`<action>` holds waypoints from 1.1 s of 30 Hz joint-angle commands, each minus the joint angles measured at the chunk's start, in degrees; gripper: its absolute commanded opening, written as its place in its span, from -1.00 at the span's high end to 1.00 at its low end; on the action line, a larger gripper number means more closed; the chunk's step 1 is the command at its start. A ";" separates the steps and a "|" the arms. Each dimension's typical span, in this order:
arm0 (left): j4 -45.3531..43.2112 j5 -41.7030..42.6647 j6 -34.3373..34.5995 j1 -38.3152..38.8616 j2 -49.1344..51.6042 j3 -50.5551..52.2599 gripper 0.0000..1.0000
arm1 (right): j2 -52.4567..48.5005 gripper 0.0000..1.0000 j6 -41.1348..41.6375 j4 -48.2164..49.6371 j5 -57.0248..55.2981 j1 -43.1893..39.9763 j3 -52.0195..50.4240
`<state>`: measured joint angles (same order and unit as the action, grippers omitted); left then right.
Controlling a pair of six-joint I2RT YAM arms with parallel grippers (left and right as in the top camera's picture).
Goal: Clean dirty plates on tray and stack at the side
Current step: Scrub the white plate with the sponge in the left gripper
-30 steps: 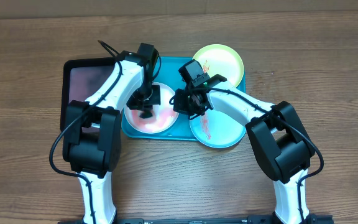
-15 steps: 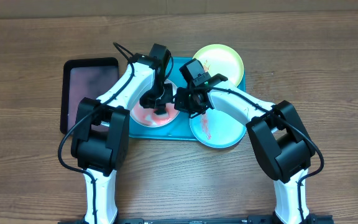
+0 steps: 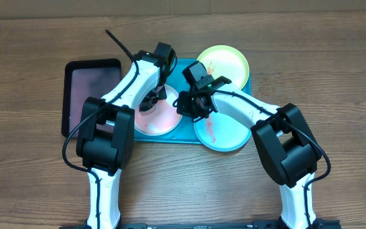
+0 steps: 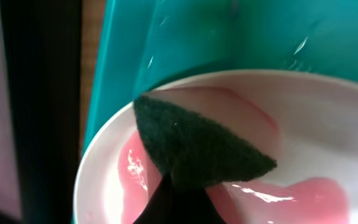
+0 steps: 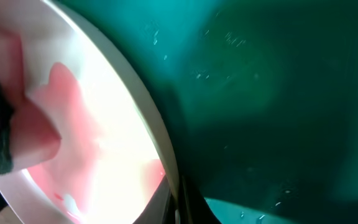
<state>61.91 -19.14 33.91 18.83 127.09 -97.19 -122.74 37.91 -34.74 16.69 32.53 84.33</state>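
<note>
Left end effector (image 3: 152, 100), clenched on the pad (image 4: 197, 146), had swept across the white plate (image 3: 162, 119) — scrubbing underway; right end effector (image 3: 185, 105) pinched its rim.

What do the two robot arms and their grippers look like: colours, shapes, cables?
The left arm and the right arm have smooth white tubular links joined by bulky black joint blocks. A thin black cable loops loosely beside each. The left gripper and the right gripper are black, with a black camera box at each wrist. No markings are readable.

A robotics lab bench — left arm (image 3: 127, 86) and right arm (image 3: 243, 109) mounted at a wood-grain table (image 3: 335, 76).
</note>
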 commanded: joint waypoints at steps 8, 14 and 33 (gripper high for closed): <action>4.00 37.53 -36.57 0.11 2.19 -0.52 0.92 | -0.81 0.92 -0.42 -0.33 -0.07 -0.04 -0.35; -4.50 36.94 -32.26 0.11 2.19 -0.52 0.92 | -0.81 0.92 -0.61 -0.33 -0.07 -0.04 -0.35; 4.15 -1.16 -1.27 0.07 2.19 -0.50 0.92 | -0.81 0.92 -0.61 -0.04 -0.07 -0.04 -0.35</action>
<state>64.62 -17.72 30.98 19.62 127.50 -98.30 -122.76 37.43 -34.63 16.73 32.73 84.33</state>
